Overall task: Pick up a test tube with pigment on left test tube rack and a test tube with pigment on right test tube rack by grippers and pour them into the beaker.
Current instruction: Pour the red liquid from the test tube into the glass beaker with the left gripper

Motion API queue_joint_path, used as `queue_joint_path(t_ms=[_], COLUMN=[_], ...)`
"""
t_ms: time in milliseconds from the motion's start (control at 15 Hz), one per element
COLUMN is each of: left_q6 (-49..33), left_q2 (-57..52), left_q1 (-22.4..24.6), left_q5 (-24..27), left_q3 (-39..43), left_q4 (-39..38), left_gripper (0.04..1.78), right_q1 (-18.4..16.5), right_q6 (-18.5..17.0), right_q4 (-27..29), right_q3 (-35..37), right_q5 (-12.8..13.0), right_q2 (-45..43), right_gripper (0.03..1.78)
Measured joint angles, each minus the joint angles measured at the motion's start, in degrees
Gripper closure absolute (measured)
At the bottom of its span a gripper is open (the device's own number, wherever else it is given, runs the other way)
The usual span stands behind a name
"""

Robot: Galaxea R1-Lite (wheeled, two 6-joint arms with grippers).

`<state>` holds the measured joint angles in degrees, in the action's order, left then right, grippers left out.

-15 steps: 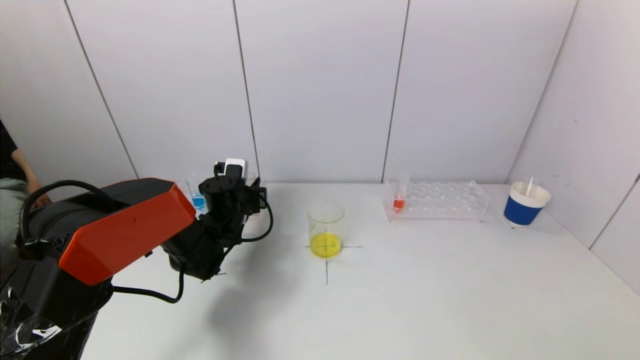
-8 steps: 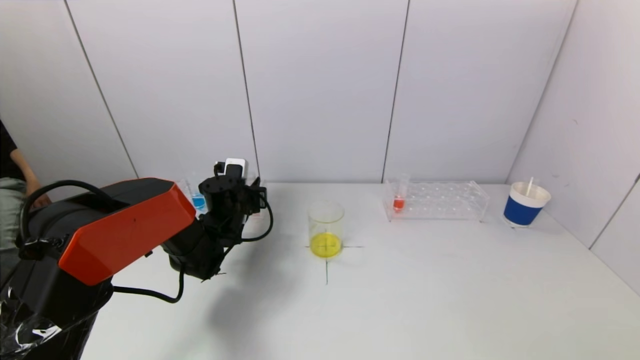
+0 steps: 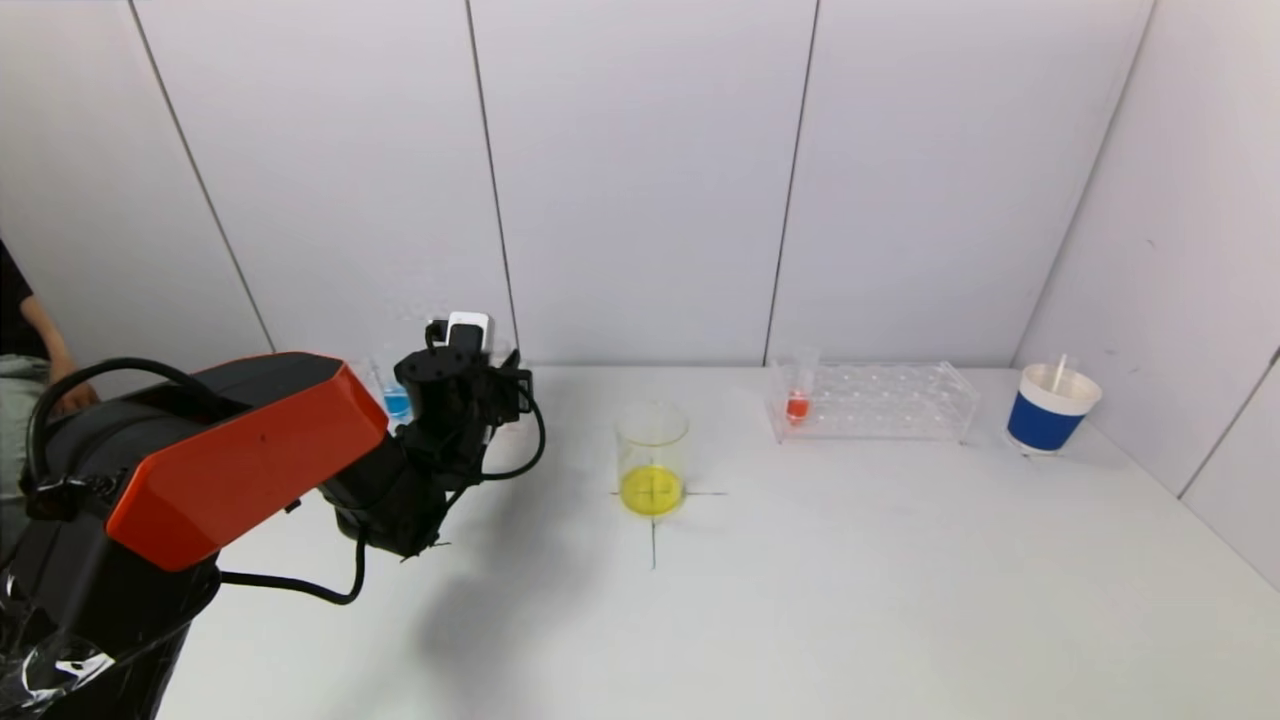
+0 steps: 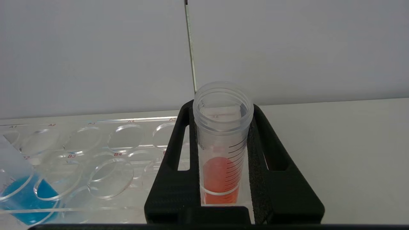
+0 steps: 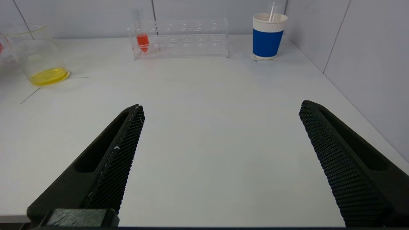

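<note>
The left tool [image 4: 222, 159] clamps an upright clear plastic test tube of red-orange pigment [image 4: 222, 150] beside the clear acrylic rack [image 4: 96, 150] (blue tube [image 4: 19, 195] farther off); the right tool [image 5: 220, 159] gapes empty.

Light is bright, even and diffuse, falling from above onto the white worktop [image 3: 850, 580] and pale wall panels. Shadows are soft: a broad grey smudge lies under the left arm [image 3: 240, 450] toward the worktop's near left edge, and faint ones sit beside the beaker [image 3: 652, 458] and blue cup [image 3: 1050, 408]. There is no harsh glare; the clear rack [image 4: 96, 153] shows mild reflections. The left wrist view is sharp close in. The straight wall seams splay outward toward the head view's edges.
</note>
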<state>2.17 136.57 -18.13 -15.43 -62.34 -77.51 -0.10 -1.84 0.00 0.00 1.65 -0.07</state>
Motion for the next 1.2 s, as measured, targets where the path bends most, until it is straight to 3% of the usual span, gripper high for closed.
queue_joint_path(t_ms=[1200], left_q6=[1.5], left_q2=[-12.6], left_q1=[0.0], left_q5=[0.1], left_q3=[-1.3], left_q4=[9.5], left_gripper=[1.38], right_q1=[0.0], right_q6=[0.0], right_q4=[0.0], right_q3=[0.0], right_q5=[0.0], right_q2=[0.0], right_gripper=[0.05])
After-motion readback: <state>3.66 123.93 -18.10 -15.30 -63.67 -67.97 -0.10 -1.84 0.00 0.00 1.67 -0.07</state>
